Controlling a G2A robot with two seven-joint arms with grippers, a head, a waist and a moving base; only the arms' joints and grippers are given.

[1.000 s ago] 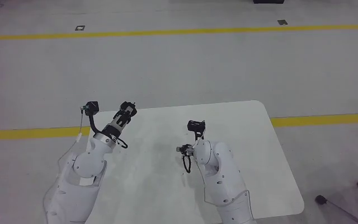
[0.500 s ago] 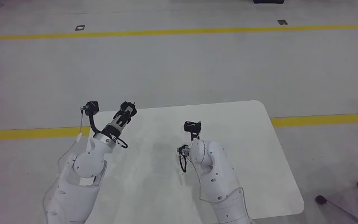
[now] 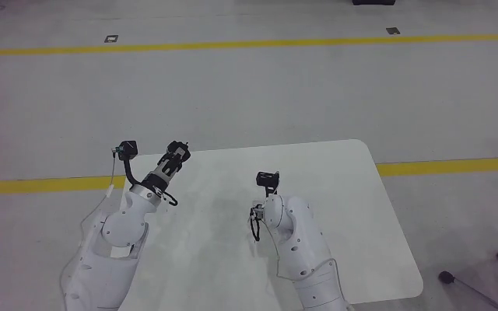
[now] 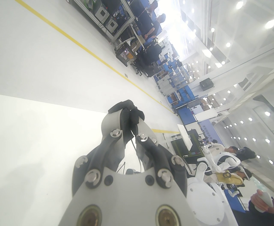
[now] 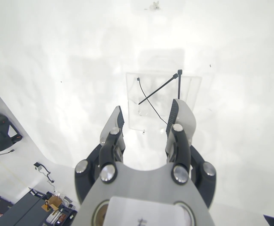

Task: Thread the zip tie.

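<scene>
Three black zip ties lie in a shallow clear tray point(image 5: 195, 85) on the white table point(image 5: 64, 64). A thick zip tie point(image 5: 158, 89) lies slanted and crosses a thin curved one point(image 5: 147, 100). A third zip tie point(image 5: 179, 85) lies straight, one end behind a fingertip. My right gripper point(image 5: 146, 114) hangs open just above the tray's near part, nothing between its fingers. My left gripper point(image 4: 130, 116) is shut, its fingertips wrapped in black. It is held up over the table's far left corner point(image 3: 177, 152).
The table point(image 3: 342, 202) has rounded corners, and its left edge point(image 5: 32, 139) runs well away from the right gripper. A small white scrap point(image 5: 155, 5) lies farther out on the table. Grey floor with a yellow line point(image 3: 249, 45) surrounds it.
The right arm has shifted slightly left and toward the table's near side. The left arm has not moved.
</scene>
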